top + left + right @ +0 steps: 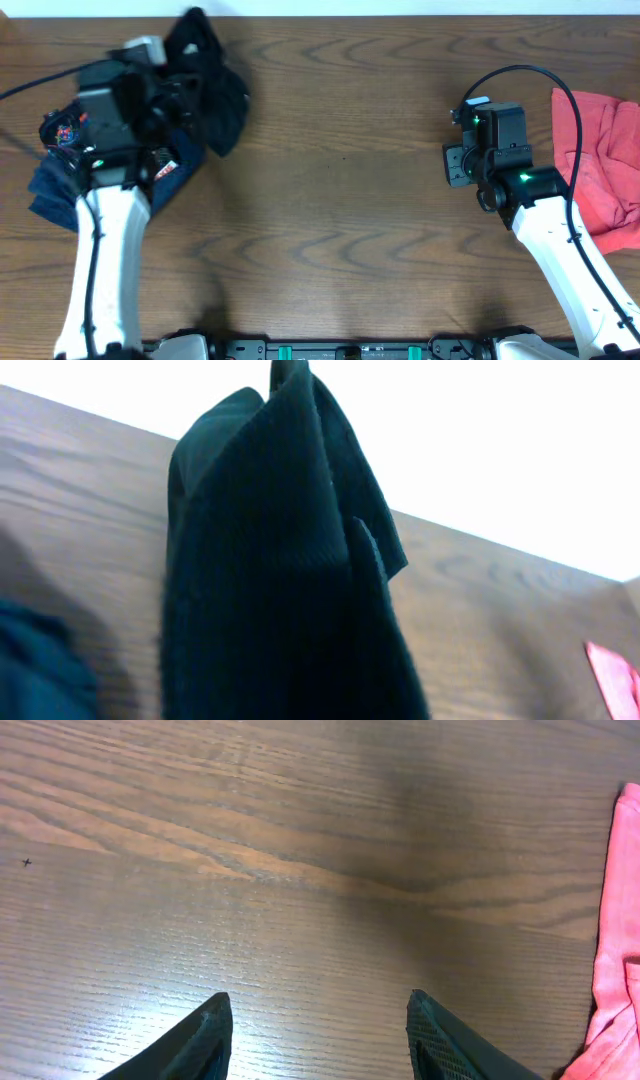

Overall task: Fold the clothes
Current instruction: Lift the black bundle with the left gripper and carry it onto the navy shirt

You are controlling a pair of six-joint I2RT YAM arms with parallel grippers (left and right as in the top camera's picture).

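From above, the left arm (105,260) reached over the far left part of the brown wooden tabletop (340,210). The left jaws were closed together on a soft black T-shirt (215,95), which was gathered in a dark bunch just to the right of them. A navy blue printed T-shirt (50,190) lay crumpled on the tabletop to the left of the left jaws, partly under the arm. The right arm (570,245) stood well apart from it, on the right side. Here it was hard to see how the right jaws stood. A red crumpled cloth garment (605,160) lay on the tabletop just to the right of the right jaws, without touching them.

In the left wrist view, the black T-shirt filled the middle. It stretched up from the left jaws at the bottom edge in long thick folds, and the jaws themselves were almost hidden by the cloth. I could not tell whether it touched the wood. A piece of the dark blue cloth showed at the lower left, and a small corner of the red garment at the lower right.

In the right wrist view, the two dark fingers (200,1040) of the right jaws stood apart, with only bare wood between them. The red garment lay along the right edge, beside the right-hand finger.
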